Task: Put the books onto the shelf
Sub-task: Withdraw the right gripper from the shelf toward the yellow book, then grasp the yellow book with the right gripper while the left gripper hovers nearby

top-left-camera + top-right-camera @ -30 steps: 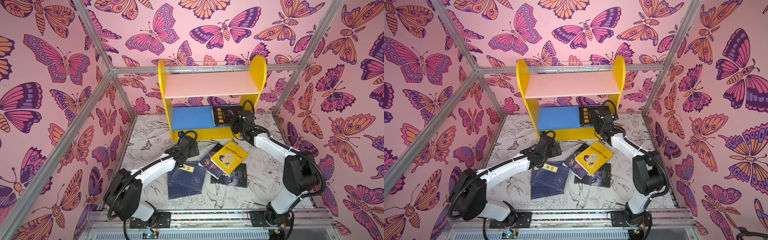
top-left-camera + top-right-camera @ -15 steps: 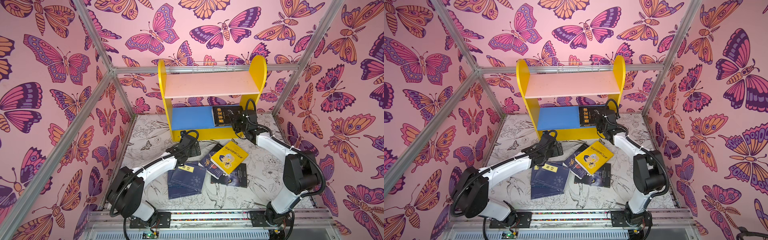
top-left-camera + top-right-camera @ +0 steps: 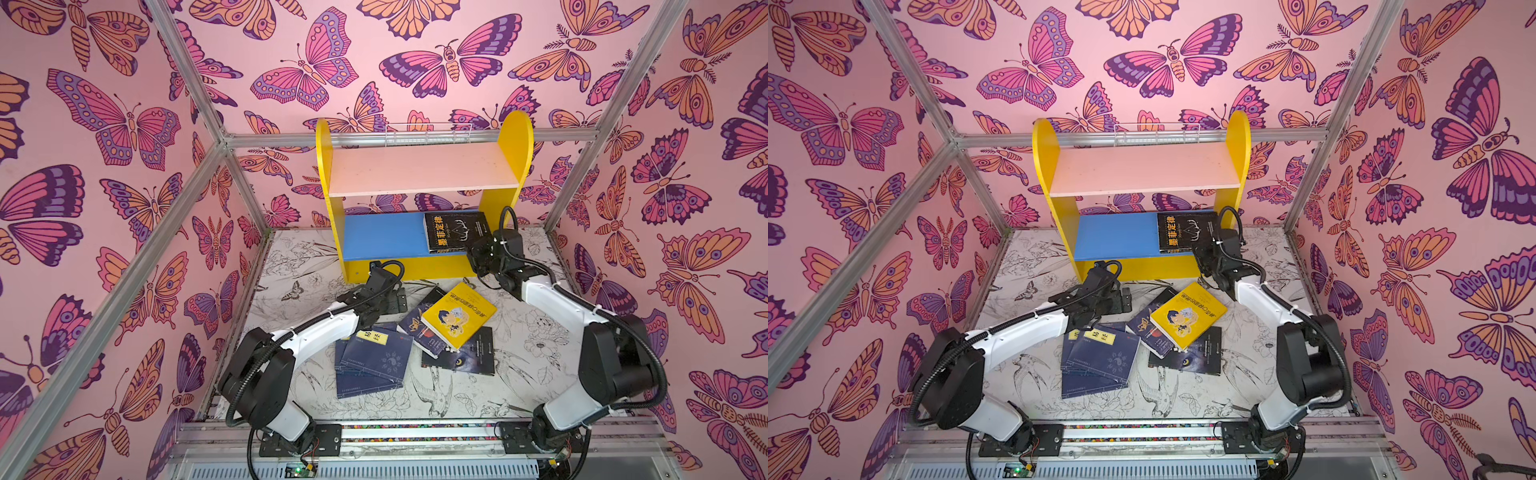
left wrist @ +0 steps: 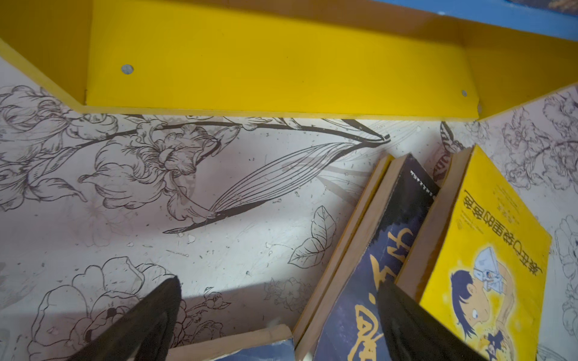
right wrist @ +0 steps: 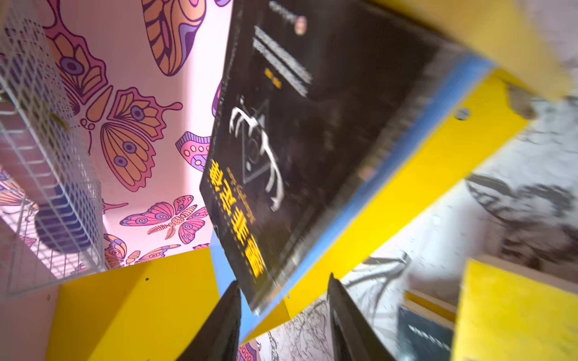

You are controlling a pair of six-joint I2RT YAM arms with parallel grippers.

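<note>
Black book (image 3: 455,230) lies on the shelf's (image 3: 515,137) blue board (image 3: 384,235), right jaws half spread at its corner, seemingly not gripping, left jaws wide apart above the table's (image 3: 291,270) books (image 3: 374,361).

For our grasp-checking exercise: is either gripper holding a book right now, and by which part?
Neither. The left gripper hangs wide open over the table; the right gripper stands open at the black book, which lies on the shelf.

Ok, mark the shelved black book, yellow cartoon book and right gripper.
black book (image 3: 455,232): in a top view, cover centre.
yellow cartoon book (image 3: 459,316): in a top view, cover centre.
right gripper (image 5: 283,278): right wrist view, between fingertips.
</note>
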